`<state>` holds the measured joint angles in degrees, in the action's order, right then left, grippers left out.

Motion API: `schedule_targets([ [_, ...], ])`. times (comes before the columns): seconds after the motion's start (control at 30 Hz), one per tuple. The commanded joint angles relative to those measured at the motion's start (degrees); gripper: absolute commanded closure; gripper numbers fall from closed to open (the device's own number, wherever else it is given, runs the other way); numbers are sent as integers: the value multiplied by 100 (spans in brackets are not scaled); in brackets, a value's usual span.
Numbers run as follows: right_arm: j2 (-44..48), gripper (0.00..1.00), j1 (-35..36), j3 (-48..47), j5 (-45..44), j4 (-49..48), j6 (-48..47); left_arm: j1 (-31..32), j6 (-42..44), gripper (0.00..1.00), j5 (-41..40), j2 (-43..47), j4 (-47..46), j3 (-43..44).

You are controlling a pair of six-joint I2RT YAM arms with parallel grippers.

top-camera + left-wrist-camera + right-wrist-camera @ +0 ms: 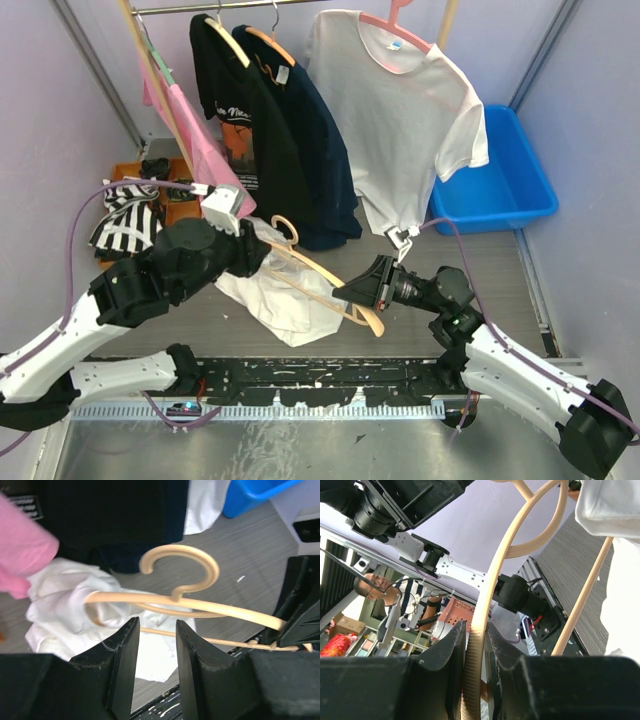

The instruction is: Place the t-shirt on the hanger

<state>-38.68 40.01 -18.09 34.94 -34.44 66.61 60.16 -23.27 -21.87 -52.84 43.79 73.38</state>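
**Hanger pinched on one side, t-shirt draped on the other**
The right gripper is pinching one arm of the hanger. The left gripper is hovering just beneath the hanger's hook, jaws spread and empty. The t-shirt is hanging crumpled over the hanger's opposite arm.

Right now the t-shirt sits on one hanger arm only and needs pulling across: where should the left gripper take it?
I'd pinch the t-shirt where it bunches beside the hanger arm it covers, coming from the left; folds stand proud there, and the right gripper clamps the opposite arm.
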Motion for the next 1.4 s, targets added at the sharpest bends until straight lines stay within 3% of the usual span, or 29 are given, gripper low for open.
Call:
schedule_targets([
  [0.0, -69, 99, 53, 312, -114, -1198, 129, 27, -574, 57, -974, 412, 317, -575],
  [0.23, -149, 99, 70, 420, -102, -1412, 135, 7, -1247, 48, -1926, 562, 387, -1654],
  [0.43, -157, 99, 93, 437, -114, -1482, 150, -286, -1268, 33, -2003, 310, -550, -2294],
  [0.87, -149, 99, 141, 411, -110, -1540, 164, -1027, -1309, 30, -2107, -145, -1546, -2714],
  [1.03, -116, 99, 145, 408, -112, -1519, 161, -1171, -1322, 35, -2148, -277, -1661, -2672],
  [1.37, -111, 99, 147, 419, -98, -1534, 157, -1286, -1248, 82, -1857, -502, -1533, -2455],
])
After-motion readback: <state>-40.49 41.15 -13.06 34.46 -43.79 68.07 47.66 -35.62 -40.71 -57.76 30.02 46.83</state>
